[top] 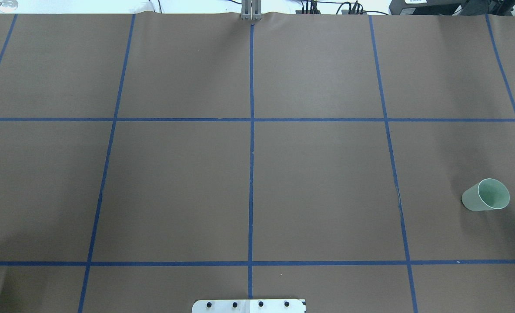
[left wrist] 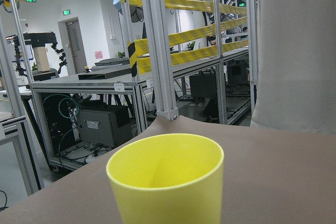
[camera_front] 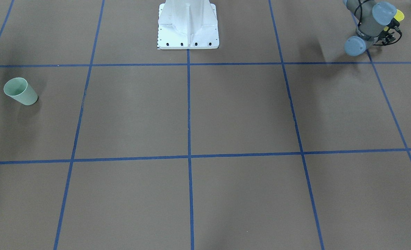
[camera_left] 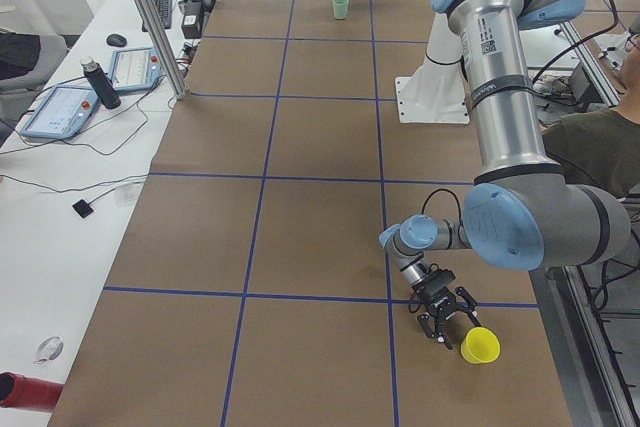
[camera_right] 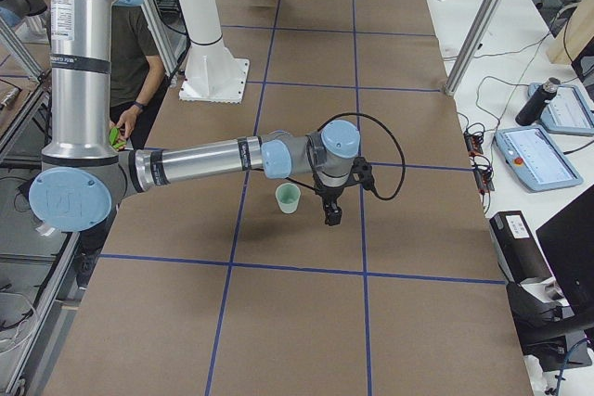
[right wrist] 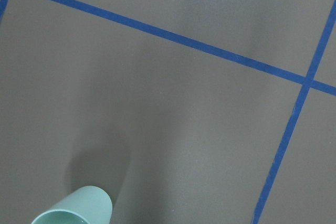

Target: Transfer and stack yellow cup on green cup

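The yellow cup stands upright right in front of the left wrist camera; it also shows in the exterior left view and peeks out behind the arm in the front-facing view. My left gripper sits low beside it with its fingers spread, holding nothing. The green cup stands alone on the table's right side, also seen in the front-facing view. My right gripper hangs just beside the green cup, apart from it. I cannot tell whether it is open or shut.
The brown table cover carries a blue tape grid. The robot's white base plate stands at the near edge. Tablets, a bottle and cables lie on the white bench past the far edge. A person sits behind the robot.
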Robot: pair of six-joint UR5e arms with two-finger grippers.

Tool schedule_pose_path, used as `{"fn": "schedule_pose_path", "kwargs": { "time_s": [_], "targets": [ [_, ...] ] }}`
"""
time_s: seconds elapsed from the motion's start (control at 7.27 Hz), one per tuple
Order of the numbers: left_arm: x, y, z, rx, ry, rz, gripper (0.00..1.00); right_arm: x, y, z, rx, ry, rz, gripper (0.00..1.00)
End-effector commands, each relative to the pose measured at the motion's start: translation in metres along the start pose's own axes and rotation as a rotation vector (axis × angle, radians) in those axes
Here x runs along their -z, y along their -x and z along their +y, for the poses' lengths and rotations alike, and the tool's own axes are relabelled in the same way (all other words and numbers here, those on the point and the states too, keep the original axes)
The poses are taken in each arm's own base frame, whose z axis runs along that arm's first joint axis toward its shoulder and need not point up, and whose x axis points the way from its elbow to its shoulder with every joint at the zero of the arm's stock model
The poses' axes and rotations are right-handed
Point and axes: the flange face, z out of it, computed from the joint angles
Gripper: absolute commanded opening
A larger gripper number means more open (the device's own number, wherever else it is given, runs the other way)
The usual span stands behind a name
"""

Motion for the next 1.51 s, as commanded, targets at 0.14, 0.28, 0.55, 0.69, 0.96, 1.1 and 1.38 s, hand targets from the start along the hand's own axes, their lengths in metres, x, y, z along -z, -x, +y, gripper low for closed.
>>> {"fn": "schedule_pose_path", "kwargs": {
  "time_s": [0.14, 0.28, 0.55, 0.69, 0.96, 1.1, 1.38],
  "targets": [
    [-0.007, 0.004, -0.002, 0.016, 0.006, 0.01, 1.0, 0.002, 0.002, 0.0, 0.003, -0.004, -0.003, 1.0],
    [-0.01, 0.004, -0.003, 0.021, 0.007, 0.002, 1.0, 0.002, 0.003, 0.0, 0.006, -0.005, -0.002, 1.0],
    [-0.016, 0.01, -0.002, 0.034, 0.013, -0.006, 1.0, 0.005, 0.005, 0.0, 0.011, -0.011, 0.001, 1.0],
    [-0.018, 0.01, -0.004, 0.037, 0.022, -0.004, 1.0, 0.005, 0.006, 0.0, 0.012, -0.01, 0.0, 1.0],
    [-0.025, 0.009, -0.009, 0.044, 0.014, -0.002, 0.81, 0.006, 0.007, 0.0, 0.013, -0.012, 0.0, 1.0],
    [-0.03, 0.009, -0.011, 0.048, 0.002, 0.002, 0.54, 0.006, 0.006, 0.0, 0.013, -0.013, 0.001, 1.0],
    [-0.038, 0.006, -0.018, 0.048, -0.013, 0.006, 0.2, 0.007, 0.008, -0.001, 0.016, -0.014, 0.001, 1.0]
  ]
}}
